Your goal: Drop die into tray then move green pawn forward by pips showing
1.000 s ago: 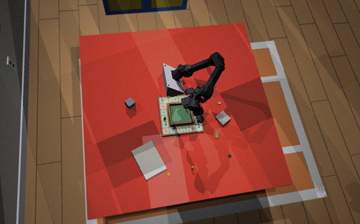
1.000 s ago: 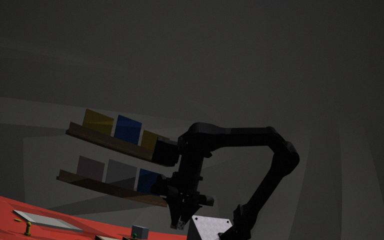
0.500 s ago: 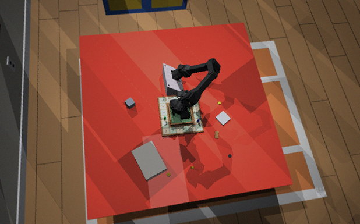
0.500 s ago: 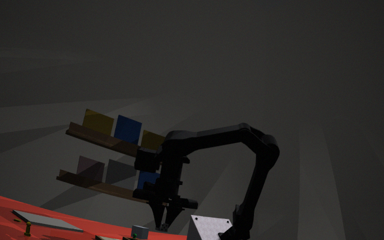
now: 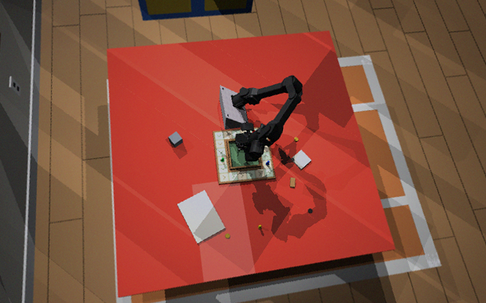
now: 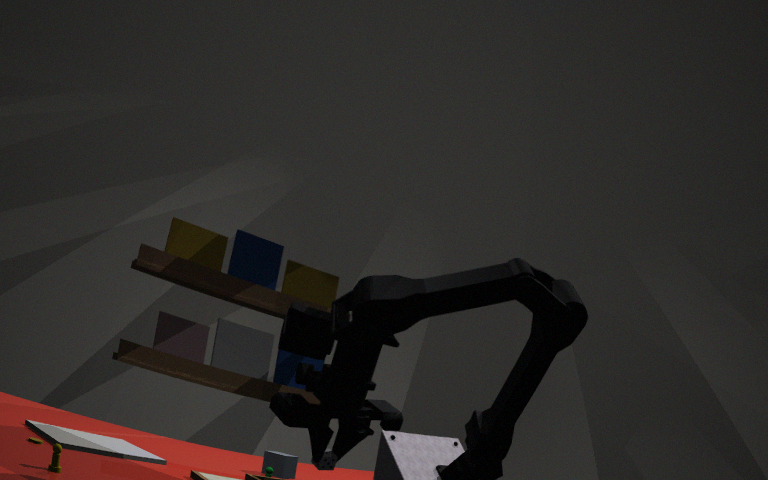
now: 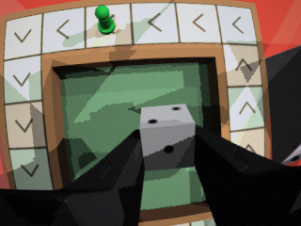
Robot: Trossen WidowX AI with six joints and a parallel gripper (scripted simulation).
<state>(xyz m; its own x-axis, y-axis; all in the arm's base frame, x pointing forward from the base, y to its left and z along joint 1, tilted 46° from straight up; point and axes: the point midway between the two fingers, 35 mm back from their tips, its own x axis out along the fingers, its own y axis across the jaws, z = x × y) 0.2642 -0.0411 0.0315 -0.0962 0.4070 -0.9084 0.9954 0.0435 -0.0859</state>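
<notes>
My gripper (image 6: 327, 450) (image 7: 166, 134) is shut on the die, over the tray. The pale grey die (image 6: 325, 461) (image 7: 166, 146) sits between the fingertips; the wrist view shows two pips on its upper face and one on the face towards the camera. The green-floored tray (image 5: 245, 167) (image 7: 141, 53) has a brown wooden rim and lies in the middle of the arrow-marked board (image 5: 224, 176) (image 7: 185, 36). The green pawn (image 5: 222, 159) (image 6: 269, 470) (image 7: 105, 22) stands upright on a beige square of the board. My arm hides part of the board in the top view.
The blue pawn (image 5: 267, 163) is on the board's right side. Around the board are a grey cube (image 5: 175, 139) (image 6: 280, 464), a large white slab (image 5: 201, 216) (image 6: 96, 444), a white block (image 5: 301, 159), a tan block (image 5: 292, 182), and a yellow pawn (image 5: 260, 227) (image 6: 56, 459).
</notes>
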